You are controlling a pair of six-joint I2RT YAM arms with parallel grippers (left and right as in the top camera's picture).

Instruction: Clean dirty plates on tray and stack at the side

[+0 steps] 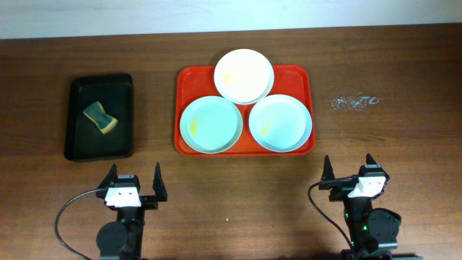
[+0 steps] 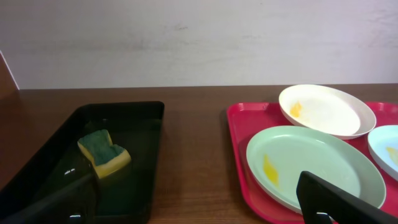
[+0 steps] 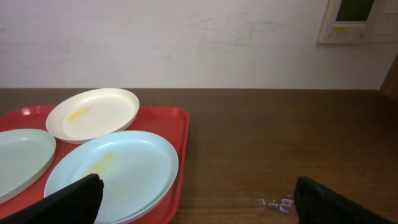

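1. I see the tray (image 1: 189, 81) holding the cream plate (image 1: 244, 75) at its far rim; left blue-green plate (image 1: 211, 124) and right blue-green plate (image 1: 280, 122) sit nearer; all 3 yellow-smeared.
2. Left gripper (image 1: 135, 177) and right gripper (image 1: 349, 165): both spread, empty, short of the tray.

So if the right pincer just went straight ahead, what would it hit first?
Probably the wall ahead; the red tray sits off to its left. Depth is unclear.

I can read no text, brand or number here. The wall panel (image 3: 357, 18) in my right wrist view carries a small yellow label (image 3: 340, 29), too blurred to read.
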